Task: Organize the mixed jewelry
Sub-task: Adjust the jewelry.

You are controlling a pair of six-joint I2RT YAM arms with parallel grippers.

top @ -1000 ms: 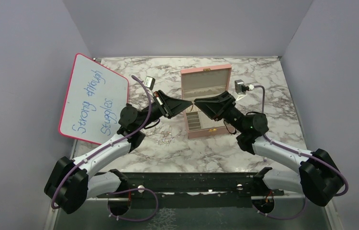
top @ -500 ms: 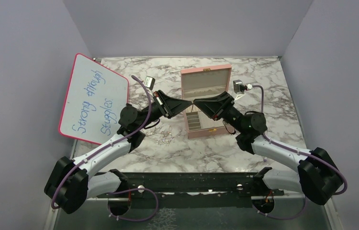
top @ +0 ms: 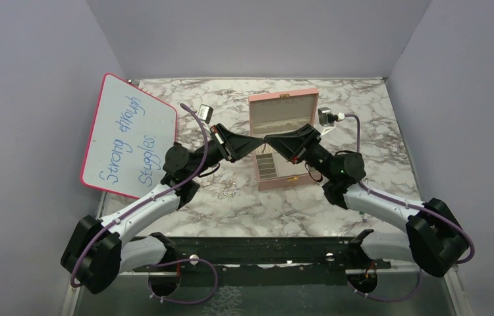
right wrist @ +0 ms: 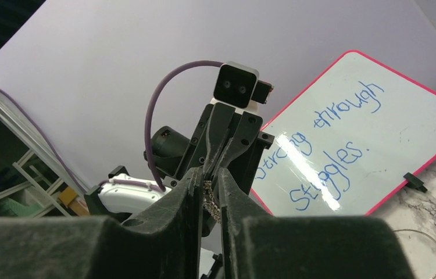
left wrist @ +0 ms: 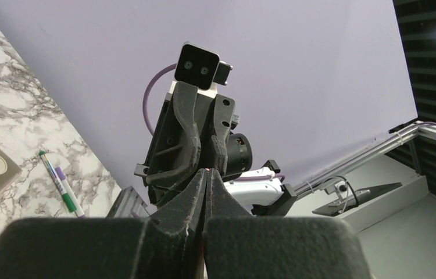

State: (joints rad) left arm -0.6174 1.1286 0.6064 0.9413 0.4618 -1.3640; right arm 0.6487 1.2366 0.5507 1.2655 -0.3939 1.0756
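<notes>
Left gripper [left wrist: 207, 177]: above pink box [top: 284, 182] left edge, jaws pressed together, pinching small chain [right wrist: 209, 199]
Right gripper [right wrist: 208, 177]: tip-to-tip opposite, jaws slightly apart around chain

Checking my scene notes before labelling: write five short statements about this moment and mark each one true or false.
1. The pink jewelry box stands open. True.
2. The left gripper and right gripper sit at opposite table edges. False: their tips meet over the box.
3. A small chain piece hangs between the right gripper's fingers. True.
4. The whiteboard leans at the robot's right. False: it leans at the left.
5. The marker pen lies inside the box. False: it lies on the marble tabletop.
</notes>
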